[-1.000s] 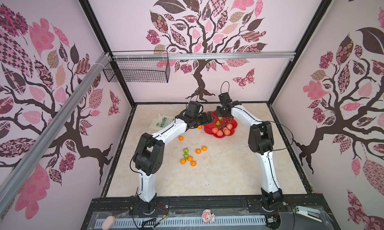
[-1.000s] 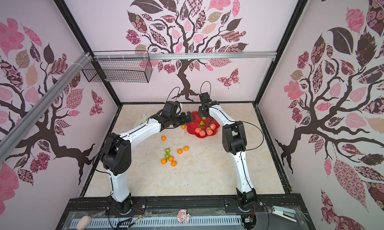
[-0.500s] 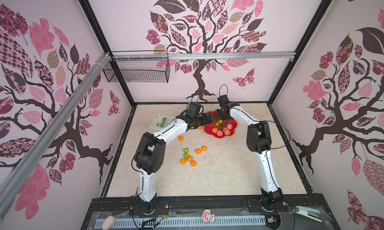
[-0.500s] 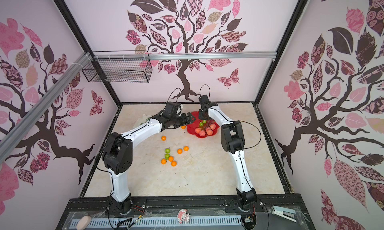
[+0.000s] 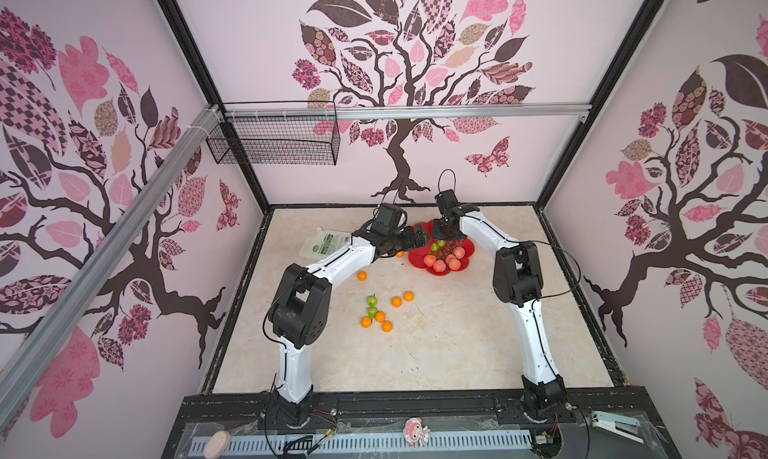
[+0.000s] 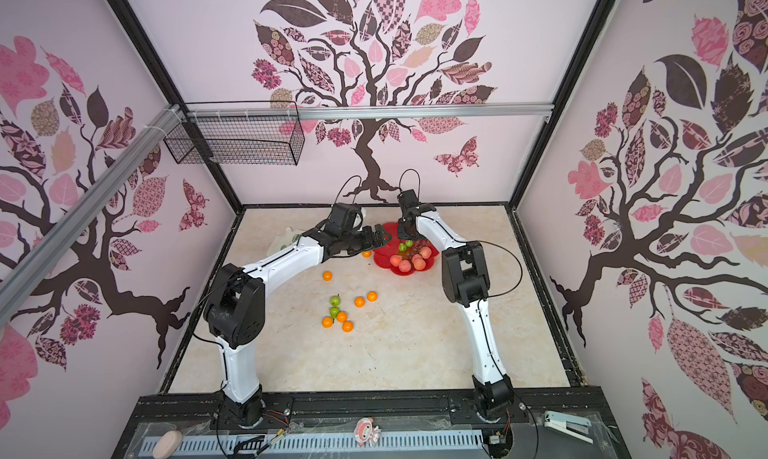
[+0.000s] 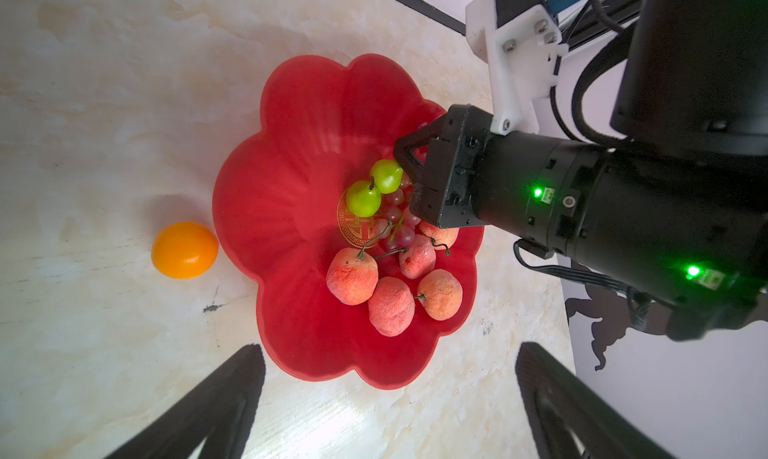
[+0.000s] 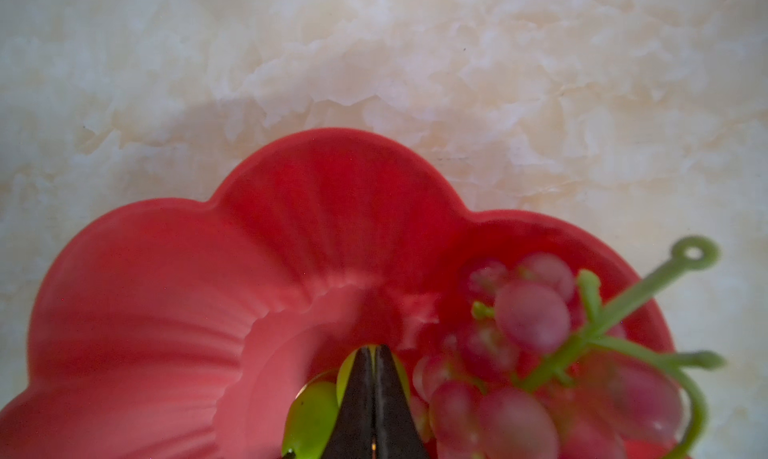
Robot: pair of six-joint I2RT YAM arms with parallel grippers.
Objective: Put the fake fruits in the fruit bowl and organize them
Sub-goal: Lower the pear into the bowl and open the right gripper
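Around me, itemised: pale pink walls (image 5: 399, 62) printed with brown trees and patterned pink leaves; cream marbled floor (image 5: 436, 353); black metal corner posts (image 5: 203, 83); silver aluminium rail (image 5: 457, 112); black wire basket (image 5: 274, 143), apparently hung from that rail; soft, even light.

both arms arch up from the lower edge and meet near the upper middle in both top views. the left arm (image 5: 340, 257) stretches rightward, and its left claw (image 5: 420, 236) slants downward, its fingers (image 7: 232, 398) spread wide apart. the right arm (image 5: 486, 230) bends down at the wrist, and its right claw (image 8: 372, 353) points downward with the tips pressed together.
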